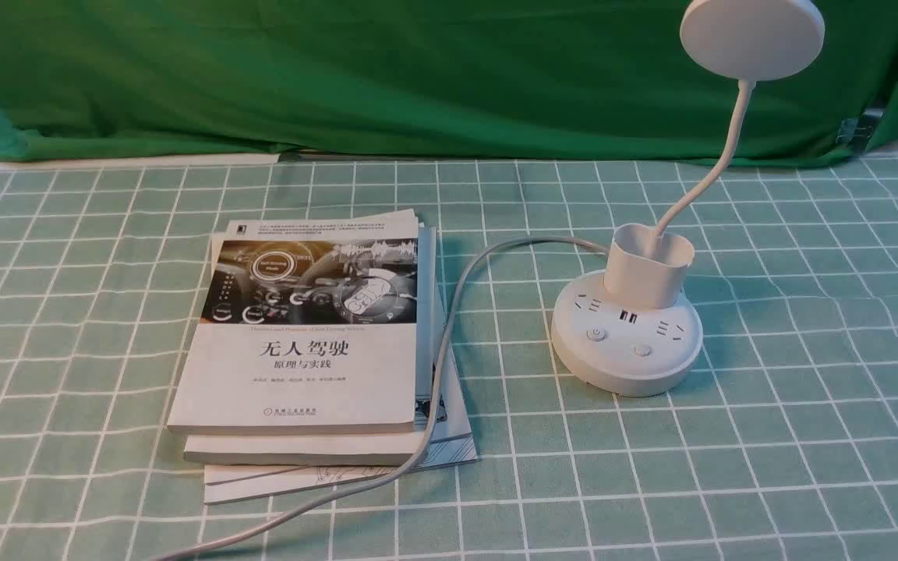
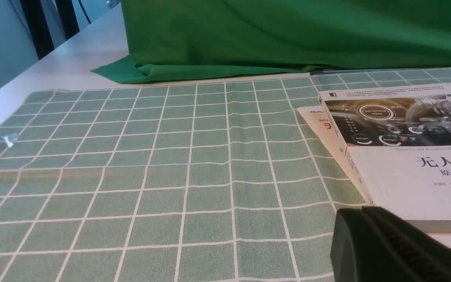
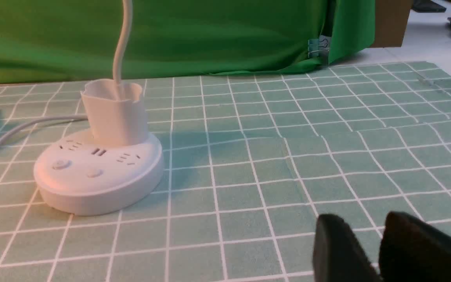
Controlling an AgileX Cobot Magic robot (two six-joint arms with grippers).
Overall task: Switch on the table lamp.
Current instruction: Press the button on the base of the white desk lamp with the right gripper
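The white table lamp stands right of centre, its round base carrying sockets, USB ports and two buttons. Above the base rise a cup-shaped holder, a thin gooseneck and a disc head, which looks unlit. Neither gripper shows in the front view. In the right wrist view, my right gripper hovers low over the cloth, well to the side of the lamp base; its fingers are part open and hold nothing. My left gripper is shut and empty beside the books.
A stack of books lies left of the lamp, and the lamp's grey cord runs across their right edge toward the front. A green-checked cloth covers the table. Green fabric hangs along the back.
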